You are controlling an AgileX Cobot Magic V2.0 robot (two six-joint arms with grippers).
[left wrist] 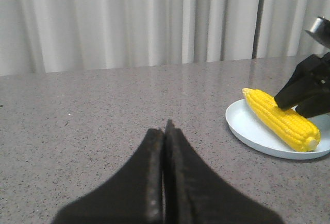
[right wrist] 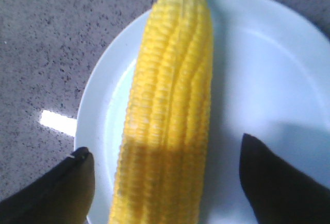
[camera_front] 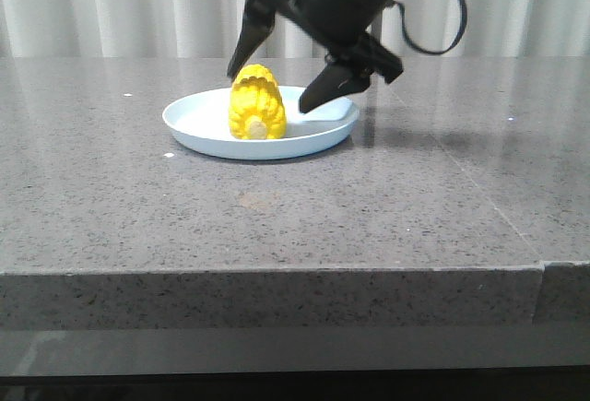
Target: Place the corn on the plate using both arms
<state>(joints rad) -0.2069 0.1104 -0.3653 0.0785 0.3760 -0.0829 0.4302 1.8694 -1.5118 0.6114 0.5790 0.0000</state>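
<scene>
The corn (camera_front: pixel 256 103) is lying on the plate (camera_front: pixel 198 124) on the bench (camera_front: pixel 369 207). The right claw (camera_front: pixel 277 74) is straddling it, released, fingers apart. The left claw (left wrist: pixel 165 131) is sitting clenched and empty, well apart to the left.

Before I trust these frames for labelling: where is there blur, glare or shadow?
Right wrist view: the corn is soft, its near part shaded between the open right pincer tips. Left wrist view: the shut left pincer is blurred. Front view: the table shows sheen and arm shadow beside the plate.
</scene>
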